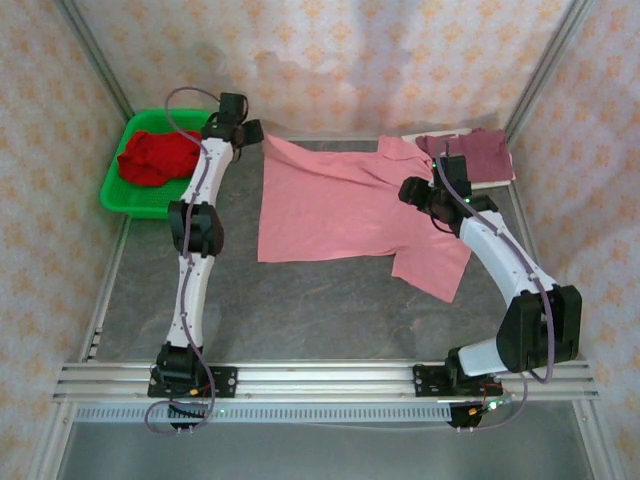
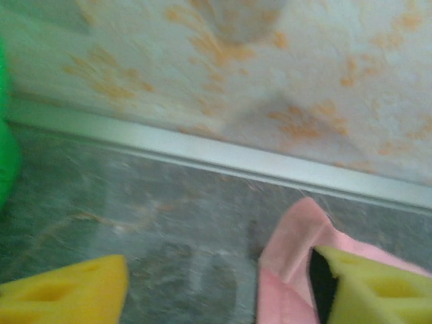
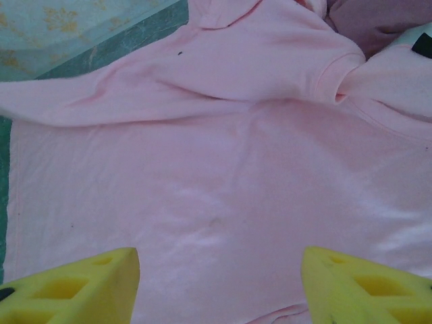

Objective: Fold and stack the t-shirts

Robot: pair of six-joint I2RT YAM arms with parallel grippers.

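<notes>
The salmon-pink t-shirt (image 1: 340,210) lies flat on the table (image 1: 330,300), and with both pairs of jaws spread, I judge my left gripper (image 2: 219,270) should close squarely on its far-left corner while my right gripper (image 3: 219,270), poised above its right half, drops to grip 1 edge cleanly.
</notes>
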